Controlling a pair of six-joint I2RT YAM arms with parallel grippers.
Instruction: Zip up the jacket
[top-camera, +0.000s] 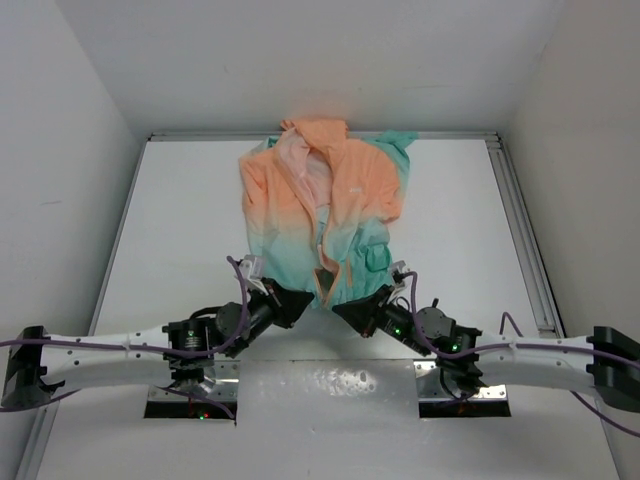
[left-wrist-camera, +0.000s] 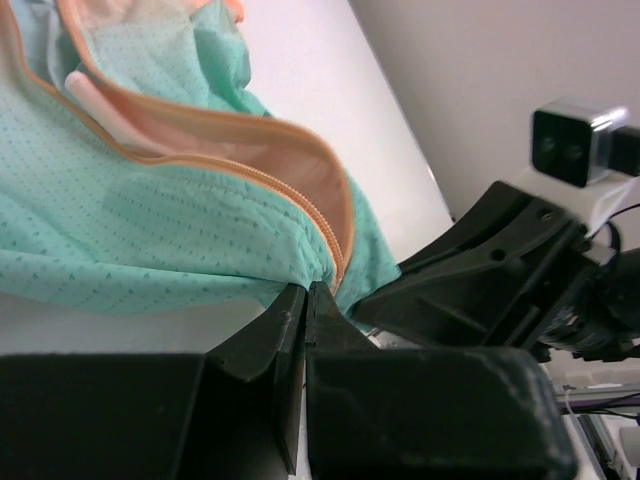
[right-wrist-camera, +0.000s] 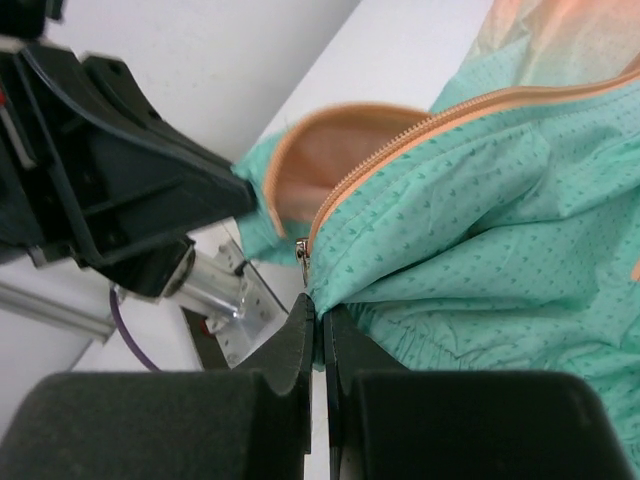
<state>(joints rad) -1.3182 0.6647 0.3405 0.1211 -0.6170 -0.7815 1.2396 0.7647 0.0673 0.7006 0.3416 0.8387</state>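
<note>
Left tool (left-wrist-camera: 305, 292) and right tool (right-wrist-camera: 318, 308) are both pinched tight, nose to nose at the near edge of the garment, and each looks to have a corner of teal hem (left-wrist-camera: 150, 280) caught between its fingers! Out across the white desk (top-camera: 190, 200) lies the jacket (top-camera: 320, 200), spread in the middle, peach hood end away from the arms, mint bottom edge toward them. It's a bit rumpled, and the front is open: the two panels part into a narrow wedge showing pale pink lining (left-wrist-camera: 250, 140). Down that opening runs the orange zipper (right-wrist-camera: 400, 140), its two halves not yet joined at the foot. And there, just above the right tool's tips, is the little silver slider (right-wrist-camera: 301, 250), sitting at the very bottom of its track. My read: this is the set-up for engaging the zip. To do it well, hold both hem corners taut and level and feed the free side straight into the slider without twisting the thin cloth. Only then draw upward, with one tool anchoring the hem so nothing bunches.
</note>
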